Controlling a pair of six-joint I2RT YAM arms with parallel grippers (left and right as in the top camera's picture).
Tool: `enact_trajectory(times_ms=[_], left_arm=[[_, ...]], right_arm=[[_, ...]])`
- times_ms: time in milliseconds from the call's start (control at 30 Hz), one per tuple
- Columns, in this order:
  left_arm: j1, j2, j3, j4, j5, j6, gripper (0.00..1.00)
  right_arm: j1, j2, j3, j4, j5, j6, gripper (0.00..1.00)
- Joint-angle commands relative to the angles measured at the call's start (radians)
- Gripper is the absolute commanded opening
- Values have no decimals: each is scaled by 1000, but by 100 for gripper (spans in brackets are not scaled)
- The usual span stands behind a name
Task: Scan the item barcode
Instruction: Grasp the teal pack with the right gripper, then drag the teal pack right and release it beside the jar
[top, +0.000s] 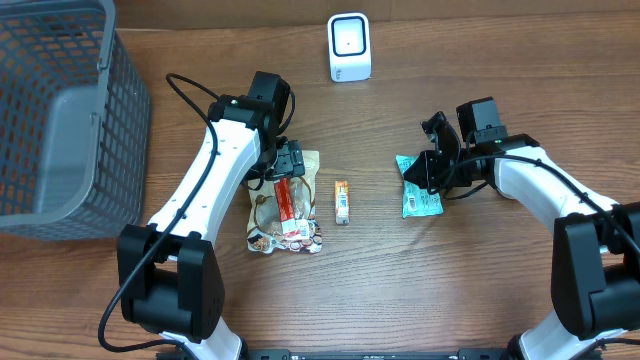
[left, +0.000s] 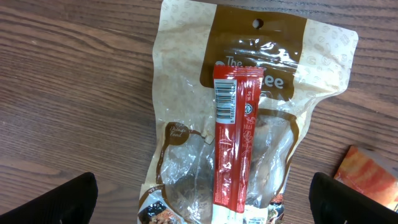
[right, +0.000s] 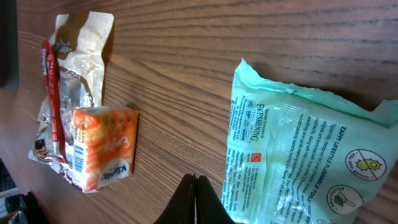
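1 red stick sachet (left: 233, 149) directly beneath the spread left claw (left: 202, 205)

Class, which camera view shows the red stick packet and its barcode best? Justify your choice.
The left wrist view: the red stick packet is large and central, lying on the brown pouch, barcode facing up. Overhead shows it small, the barcode unreadable. The right wrist view shows only a thin red strip at the far left.
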Motion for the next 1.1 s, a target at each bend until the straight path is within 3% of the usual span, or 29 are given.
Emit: enact_trajectory(times_ms=[0,767,1067], left_arm=[[0,-11,12,-2,-9,-14,100],[0,-11,12,-2,-9,-14,100],[0,-11,12,-2,-9,-14,100]], right_arm=[[-3,9,-23,16,-16,0,4],[-3,141,-27,53,-18,30,4],[-3,126,87,17,-317,25,4]])
